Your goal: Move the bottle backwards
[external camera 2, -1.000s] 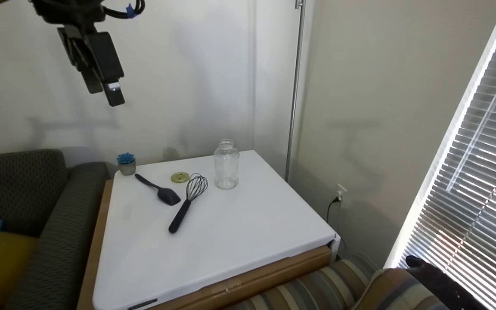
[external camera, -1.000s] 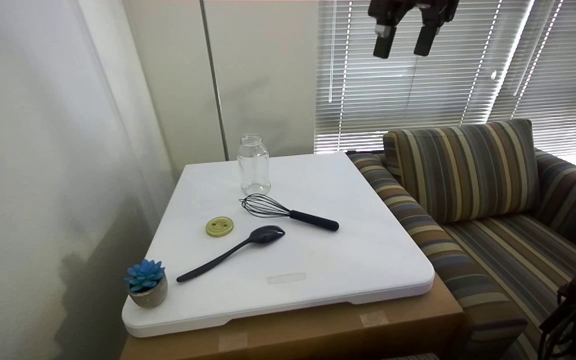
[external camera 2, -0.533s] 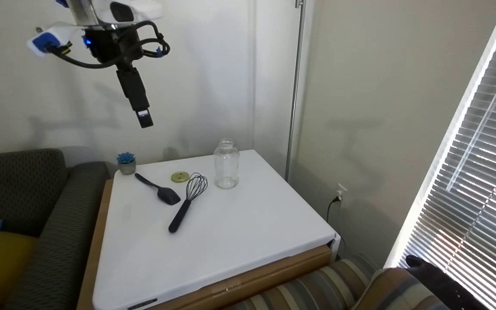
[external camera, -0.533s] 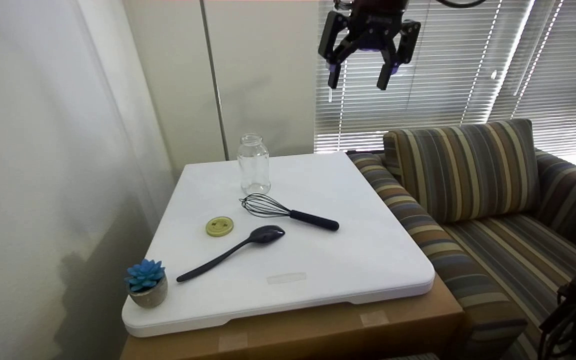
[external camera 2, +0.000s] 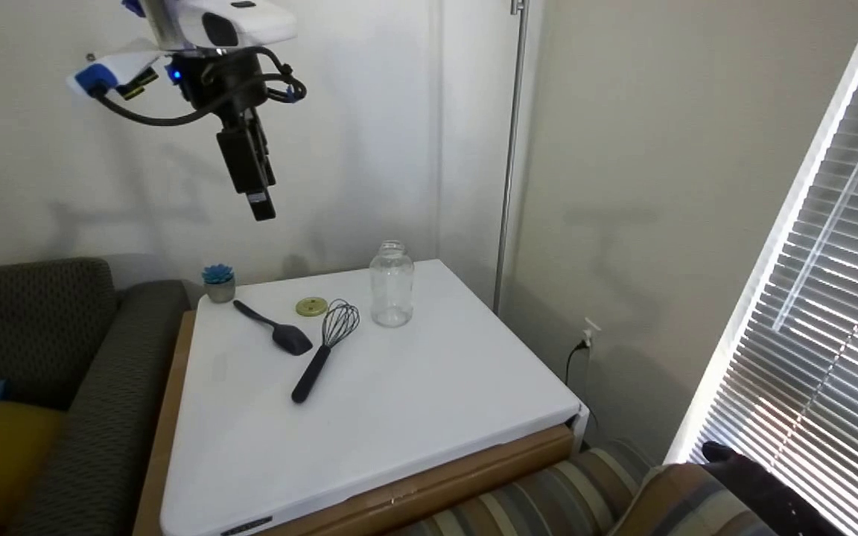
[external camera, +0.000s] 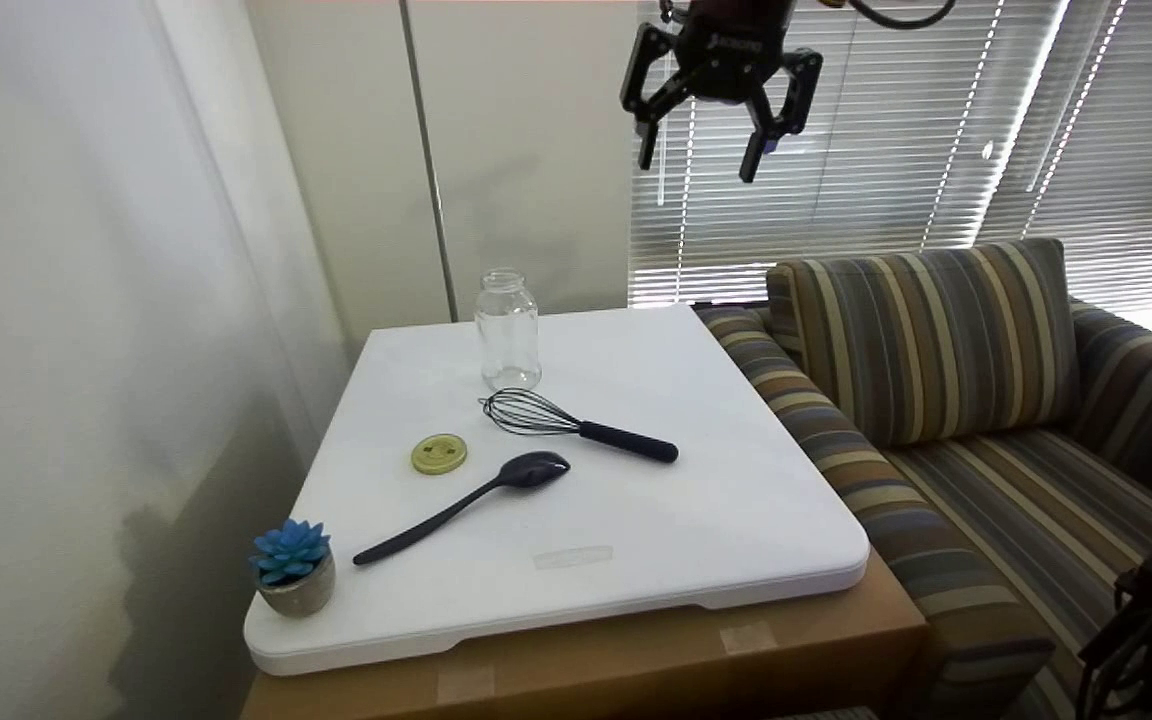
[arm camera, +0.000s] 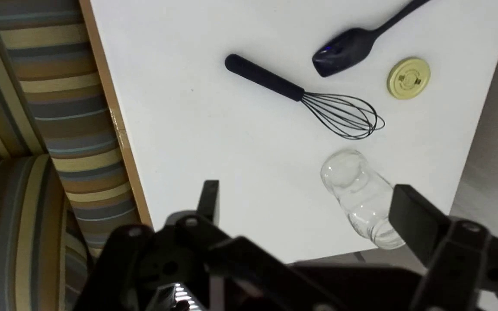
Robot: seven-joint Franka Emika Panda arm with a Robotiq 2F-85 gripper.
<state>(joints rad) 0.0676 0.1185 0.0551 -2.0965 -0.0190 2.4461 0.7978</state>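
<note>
The clear glass bottle (external camera: 509,340) stands upright on the white table (external camera: 716,530), beside the whisk's wire end. It shows in both exterior views, also here (external camera 2: 392,290). My gripper (external camera: 698,168) is open and empty, high above the table and well apart from the bottle. In an exterior view the gripper (external camera 2: 261,212) is up and to the left of the bottle. In the wrist view the bottle (arm camera: 352,190) appears between the spread fingers, nearer the right finger (arm camera: 417,224), which covers a bit of its neck side.
The black whisk (external camera: 626,440), a dark spoon (external camera: 531,469) and a yellow-green lid (external camera: 439,453) lie near the bottle. A blue potted succulent (external camera: 292,570) stands at a table corner. A striped armchair (external camera: 936,350) adjoins one side; walls rise beside the table.
My gripper has turned and moved left in one exterior view, right and lower in another, with most movement in the first half second. It stays open. The bottle and other objects have not moved.
</note>
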